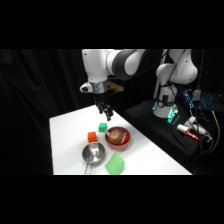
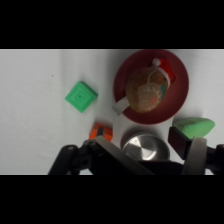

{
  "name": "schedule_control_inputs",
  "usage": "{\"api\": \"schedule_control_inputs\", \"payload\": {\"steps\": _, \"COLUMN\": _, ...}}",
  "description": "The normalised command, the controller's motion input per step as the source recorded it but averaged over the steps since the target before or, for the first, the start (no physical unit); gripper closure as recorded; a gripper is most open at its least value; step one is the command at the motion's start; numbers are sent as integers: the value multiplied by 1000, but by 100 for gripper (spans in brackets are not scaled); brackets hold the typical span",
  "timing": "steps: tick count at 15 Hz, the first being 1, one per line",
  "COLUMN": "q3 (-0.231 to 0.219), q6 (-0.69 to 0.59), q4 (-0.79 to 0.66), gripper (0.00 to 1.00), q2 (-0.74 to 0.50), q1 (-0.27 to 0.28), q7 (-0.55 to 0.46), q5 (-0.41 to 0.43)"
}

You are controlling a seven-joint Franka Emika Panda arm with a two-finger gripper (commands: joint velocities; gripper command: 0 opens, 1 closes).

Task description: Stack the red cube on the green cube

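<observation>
Red cube (image 2: 101,131) just beside fingers (image 2: 196,156)

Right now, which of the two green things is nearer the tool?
The green cube, small and deep green, just below the tool. The paler, larger green block lies at the table's front edge.

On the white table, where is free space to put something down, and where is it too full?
The white table is bare along its left side, left of the red cube and the metal bowl. It is also bare on the right, beyond the red bowl. The middle is crowded: the green cube, both bowls and the pale green block lie close together under the claw.
</observation>
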Motion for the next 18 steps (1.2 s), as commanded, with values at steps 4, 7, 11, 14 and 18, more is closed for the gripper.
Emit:
{"api": "schedule_control_inputs", "payload": {"steps": 4, "q3": -14, "q6": 104, "q4": -6, "gripper": 0, "q2": -14, "q1": -30, "q7": 154, "q5": -40}}
{"api": "schedule_control_inputs", "payload": {"steps": 7, "q3": -92, "q6": 247, "q4": -68, "gripper": 0, "q2": -66, "q1": -78, "q7": 279, "q5": -90}}
{"api": "schedule_control_inputs", "payload": {"steps": 11, "q3": -122, "q6": 234, "q4": -197, "gripper": 0, "q2": -171, "q1": -110, "q7": 293, "q5": -106}}
{"api": "schedule_control_inputs", "payload": {"steps": 14, "q3": -107, "q6": 264, "q4": -271, "gripper": 0, "q2": -189, "q1": -92, "q7": 344, "q5": -104}}
{"api": "schedule_control_inputs", "payload": {"steps": 18, "q3": -30, "q6": 354, "q4": -252, "gripper": 0, "q2": -69, "q1": -33, "q7": 315, "q5": -14}}
